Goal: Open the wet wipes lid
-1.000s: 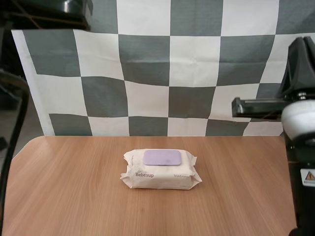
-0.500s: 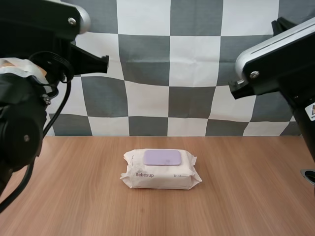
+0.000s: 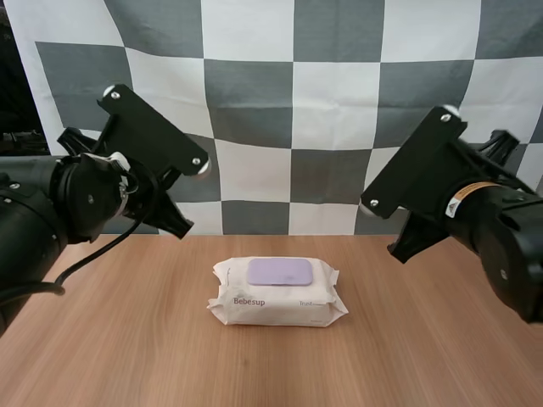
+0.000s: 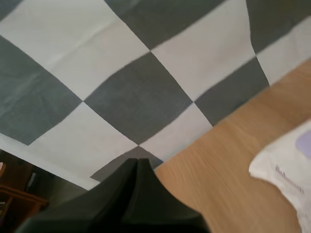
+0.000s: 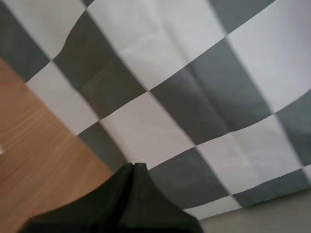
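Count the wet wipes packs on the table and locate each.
1. The wet wipes pack lies flat at the middle of the table, its lilac lid closed.

The bench [image 3: 119, 348] has a light wooden top, its fine grain running side to side in the high view. It spans that view from edge to edge, and its far edge is straight. Each wrist view catches a strip of the same wood.

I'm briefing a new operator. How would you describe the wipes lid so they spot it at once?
Near the middle of the wooden table lies one cream pack of wet wipes. The lid is the flat, pale purple rounded rectangle on the pack's top face, the only coloured patch against the cream wrapper.
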You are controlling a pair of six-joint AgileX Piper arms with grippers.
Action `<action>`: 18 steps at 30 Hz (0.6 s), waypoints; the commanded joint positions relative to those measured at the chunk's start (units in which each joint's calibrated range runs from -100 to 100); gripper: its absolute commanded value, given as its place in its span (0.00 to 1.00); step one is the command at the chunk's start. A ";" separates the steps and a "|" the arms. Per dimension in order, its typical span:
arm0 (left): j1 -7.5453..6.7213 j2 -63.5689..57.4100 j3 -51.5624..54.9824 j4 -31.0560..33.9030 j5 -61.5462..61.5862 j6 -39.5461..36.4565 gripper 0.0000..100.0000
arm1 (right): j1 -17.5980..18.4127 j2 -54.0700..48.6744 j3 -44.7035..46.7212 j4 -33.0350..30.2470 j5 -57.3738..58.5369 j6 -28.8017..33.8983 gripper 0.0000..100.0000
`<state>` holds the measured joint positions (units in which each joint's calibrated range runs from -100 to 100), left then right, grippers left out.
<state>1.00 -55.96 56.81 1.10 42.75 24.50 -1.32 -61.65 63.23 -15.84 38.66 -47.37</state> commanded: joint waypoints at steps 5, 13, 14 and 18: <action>0.11 5.93 0.08 -7.00 13.68 4.35 0.00 | 0.06 10.39 -0.03 1.64 10.92 -0.04 0.00; 1.80 11.00 0.08 -22.06 16.69 14.30 0.00 | 0.06 10.28 -0.03 2.30 15.05 -0.04 0.00; 2.63 11.40 0.08 -25.43 19.02 16.89 0.00 | 0.06 10.28 -0.03 2.30 15.05 -0.04 0.00; 7.15 13.73 0.49 -38.48 30.31 25.97 0.00 | 0.06 10.28 -0.03 2.91 11.49 -1.57 0.00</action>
<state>5.56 -43.18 57.12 -22.67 65.30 41.00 -1.32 -51.33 63.23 -13.26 51.19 -47.67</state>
